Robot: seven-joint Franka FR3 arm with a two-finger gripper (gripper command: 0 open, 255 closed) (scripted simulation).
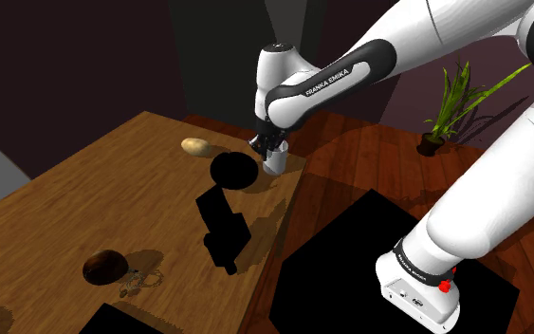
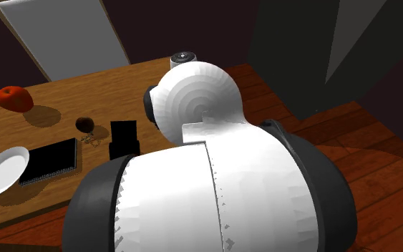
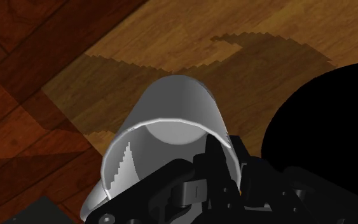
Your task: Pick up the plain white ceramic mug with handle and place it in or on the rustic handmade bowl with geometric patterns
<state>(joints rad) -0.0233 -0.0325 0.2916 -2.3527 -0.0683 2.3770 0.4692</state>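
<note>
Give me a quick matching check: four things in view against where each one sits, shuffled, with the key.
Things
1. mug
2. plate
3. potted plant
4. red fruit

Places
A. on the floor, off the table
B. at the tool, near the table's edge
C. beside the black slab
D. on the table, near the pale grey panel

Pairs: 1-B, 2-C, 3-A, 4-D
</note>
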